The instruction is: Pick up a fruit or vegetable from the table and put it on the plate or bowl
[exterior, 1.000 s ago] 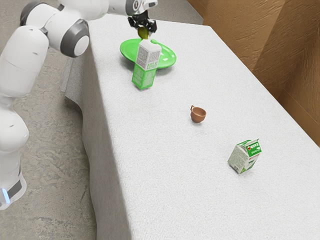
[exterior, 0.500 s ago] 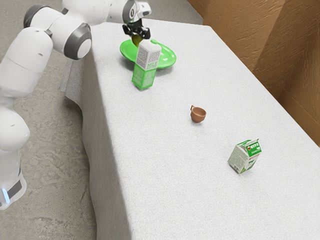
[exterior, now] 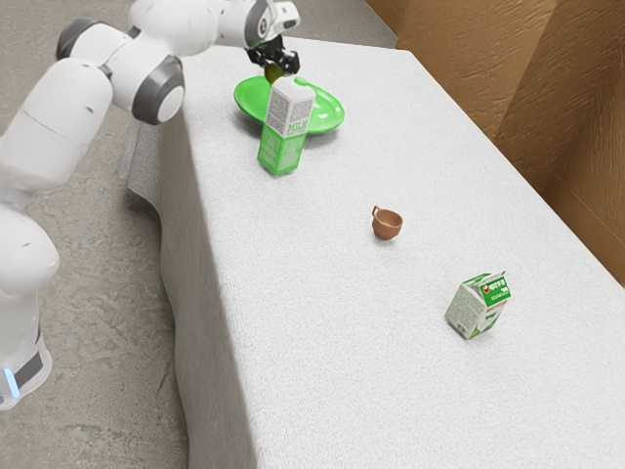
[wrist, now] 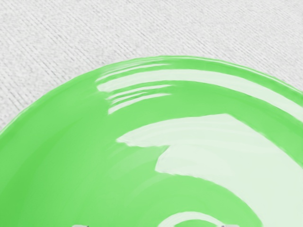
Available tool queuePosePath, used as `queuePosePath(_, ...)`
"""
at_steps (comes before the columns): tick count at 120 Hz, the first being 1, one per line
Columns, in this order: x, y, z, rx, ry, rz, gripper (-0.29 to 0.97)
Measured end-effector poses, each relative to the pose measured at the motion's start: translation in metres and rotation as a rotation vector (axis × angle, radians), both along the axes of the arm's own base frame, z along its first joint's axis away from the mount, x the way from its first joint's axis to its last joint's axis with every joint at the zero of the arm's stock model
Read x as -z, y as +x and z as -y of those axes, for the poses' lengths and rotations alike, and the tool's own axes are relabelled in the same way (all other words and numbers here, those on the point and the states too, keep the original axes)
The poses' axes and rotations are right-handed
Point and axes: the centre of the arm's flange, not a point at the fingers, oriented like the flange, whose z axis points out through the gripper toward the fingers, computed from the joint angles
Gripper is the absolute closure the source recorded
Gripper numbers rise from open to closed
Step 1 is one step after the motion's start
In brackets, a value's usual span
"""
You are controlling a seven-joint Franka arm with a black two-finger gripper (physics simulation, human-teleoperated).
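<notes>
Gripper (exterior: 274, 64) low over the green plate (exterior: 327, 115), fingers pinching a small yellow-green fruit (exterior: 275, 72) from two sides. Fruit held above the plate's rim on the arm's side; cannot tell whether it touches the plate.

Directly beneath the gripper, in the wrist view: the plate's glossy green inside (wrist: 71, 161), with the grey woven surface (wrist: 71, 33) beyond its rim.

Just beside the gripper, toward the exterior camera: tall green-and-white milk carton (exterior: 285, 125), upright, its top reaching almost to the fruit and hiding part of the plate in the exterior view. Cannot tell whether carton and plate touch.

Well apart from the gripper, along the surface toward the exterior view's right: small brown cup (exterior: 387, 223), upright, handle toward the arm. Farther off again: second green-and-white carton (exterior: 479, 305), alone on the cloth. Brown wooden wall (exterior: 547, 88) beyond the surface's far edge.
</notes>
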Motion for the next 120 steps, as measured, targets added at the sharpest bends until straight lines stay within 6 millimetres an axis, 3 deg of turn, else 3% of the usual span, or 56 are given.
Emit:
queuePosePath(30,0.022,0.009,-0.001,-0.002,-0.008,0.004,0.36)
queuePosePath(53,0.03,0.01,-0.002,-0.007,-0.03,0.024,0.11)
queuePosePath(62,-0.001,0.005,0.003,0.008,0.003,0.017,0.07)
queuePosePath(67,-0.044,0.002,0.019,0.045,0.044,-0.002,0.06)
queuePosePath(74,-0.109,-0.004,0.055,0.117,0.089,-0.048,0.05)
queuePosePath(81,-0.15,-0.012,0.103,0.203,0.064,-0.128,0.04)
queuePosePath(87,-0.163,-0.016,0.157,0.297,0.009,-0.218,0.03)
queuePosePath(98,-0.176,0.0,0.275,0.511,-0.046,-0.404,0.02)
queuePosePath(106,-0.191,0.0,0.358,0.639,-0.054,-0.538,0.02)
queuePosePath(114,-0.215,-0.016,0.42,0.712,-0.066,-0.638,0.02)
queuePosePath(120,-0.242,-0.039,0.463,0.758,-0.064,-0.683,0.02)
